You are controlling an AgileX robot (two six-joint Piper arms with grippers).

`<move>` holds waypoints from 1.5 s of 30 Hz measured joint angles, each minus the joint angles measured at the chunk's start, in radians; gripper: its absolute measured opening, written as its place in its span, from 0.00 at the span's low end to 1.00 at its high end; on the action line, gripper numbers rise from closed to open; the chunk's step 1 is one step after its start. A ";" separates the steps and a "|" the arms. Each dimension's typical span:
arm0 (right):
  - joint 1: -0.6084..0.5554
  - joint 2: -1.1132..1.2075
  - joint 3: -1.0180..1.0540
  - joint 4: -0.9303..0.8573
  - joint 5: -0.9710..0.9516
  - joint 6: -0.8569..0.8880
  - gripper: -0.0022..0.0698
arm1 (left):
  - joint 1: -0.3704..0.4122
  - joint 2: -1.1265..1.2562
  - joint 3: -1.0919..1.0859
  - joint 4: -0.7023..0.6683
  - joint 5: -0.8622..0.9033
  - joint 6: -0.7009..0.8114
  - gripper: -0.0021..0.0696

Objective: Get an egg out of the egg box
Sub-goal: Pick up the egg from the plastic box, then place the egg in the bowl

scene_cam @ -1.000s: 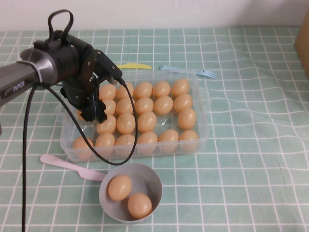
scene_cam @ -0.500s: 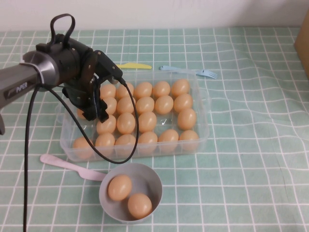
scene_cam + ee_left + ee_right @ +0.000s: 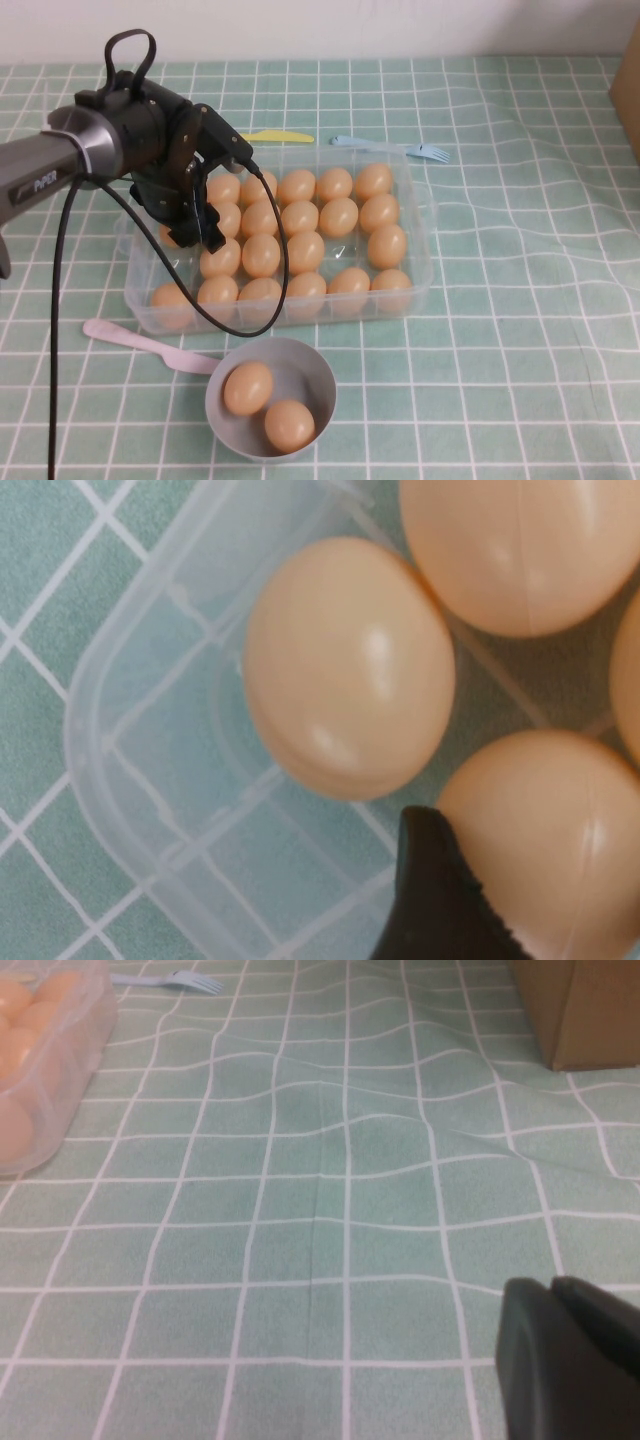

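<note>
1. The left hand [image 3: 196, 218] hangs over the egg box [image 3: 420, 285], above the box's left end. It is partly open.
2. In the left wrist view one dark tip of that hand touches the egg [image 3: 560, 830], which sits in a well near a rounded corner of the egg box. A second egg [image 3: 345, 670] lies beside it, closer to that corner.
3. The right hand [image 3: 562, 1360] shows only as a dark edge in its own wrist view. It sits low over the table [image 3: 330, 1210], well to the right of the egg box. It is shut.
4. About twenty eggs show in the egg box, in rows. The arm hides some at the left end, so the count is not exact.
5. All are smooth, glossy and tan-orange. The egg box is clear plastic, rectangular, with rounded corners and a ribbed floor.
6. One round grey bowl [image 3: 318, 380] stands just in front of the egg box and holds two more eggs.
7. One pink plastic knife [image 3: 140, 342] lies in front of the box's left end, reaching to the bowl.
8. One yellow knife [image 3: 278, 136] and one blue fork [image 3: 400, 148] lie just behind the box.
9. One brown cardboard box [image 3: 585, 1010] stands well to its right.
10. A green checked cloth, wrinkled on the right, covers the table.
11. A black cable [image 3: 270, 270] loops from the left arm across the box's front left part.
</note>
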 joint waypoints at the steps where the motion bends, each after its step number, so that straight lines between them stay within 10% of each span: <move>1: 0.000 0.000 0.000 0.000 0.000 0.000 0.01 | 0.000 0.000 0.000 0.000 0.000 0.000 0.51; 23: 0.000 0.000 0.000 0.000 0.000 0.000 0.01 | -0.011 -0.167 0.000 -0.022 0.120 -0.059 0.50; 45: 0.000 0.000 0.000 0.000 0.000 0.000 0.01 | -0.361 -0.378 0.150 -0.278 0.397 -0.062 0.50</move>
